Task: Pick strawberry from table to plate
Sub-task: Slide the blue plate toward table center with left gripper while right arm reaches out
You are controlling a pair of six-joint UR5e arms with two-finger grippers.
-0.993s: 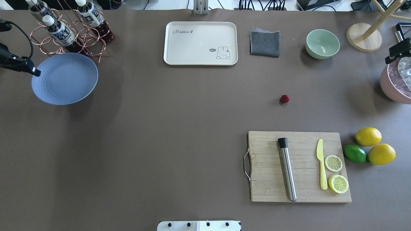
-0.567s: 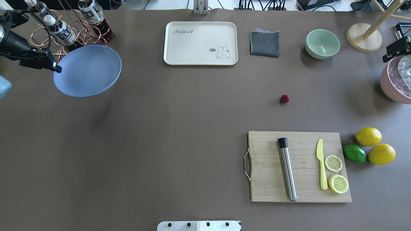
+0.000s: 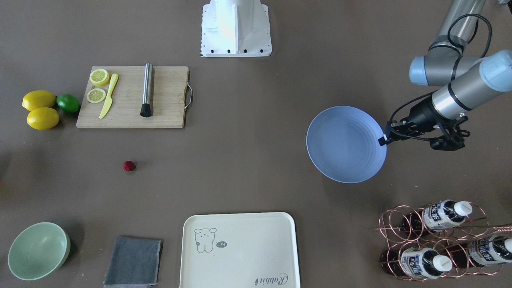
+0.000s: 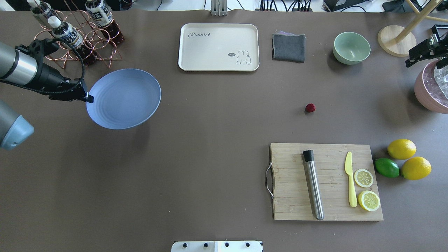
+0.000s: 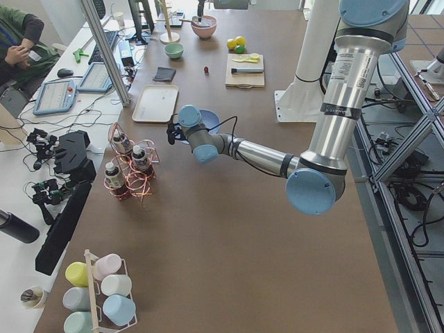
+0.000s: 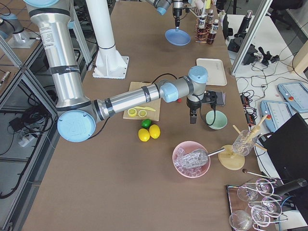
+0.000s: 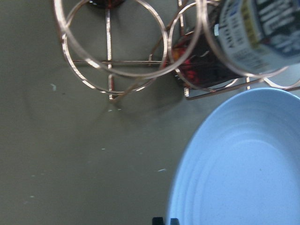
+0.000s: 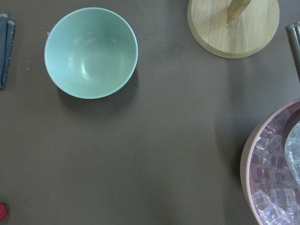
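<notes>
The strawberry (image 4: 310, 107) (image 3: 129, 165) lies alone on the brown table (image 4: 196, 147), beyond the cutting board. It also peeks in at the lower left edge of the right wrist view as a red strawberry (image 8: 2, 212). My left gripper (image 4: 89, 99) (image 3: 383, 140) is shut on the rim of the pale blue plate (image 4: 124, 98) (image 3: 346, 144) and holds it above the table's left part. The plate (image 7: 243, 164) holds nothing. My right gripper (image 4: 420, 52) (image 6: 192, 115) hangs high at the right edge, between the green bowl and the ice bowl. Its fingers are not clear.
A copper bottle rack (image 4: 78, 38) stands just behind the plate. At the back are a cream tray (image 4: 218, 47), a grey cloth (image 4: 288, 47), a green bowl (image 4: 351, 48) and a wooden stand (image 4: 396, 40). A pink ice bowl (image 4: 432, 91), lemons (image 4: 401, 148) and a cutting board (image 4: 325, 182) fill the right.
My left gripper has carried the plate to the right and nearer the robot, away from the bottle rack. The right gripper has drifted slightly left. The strawberry has not moved.
</notes>
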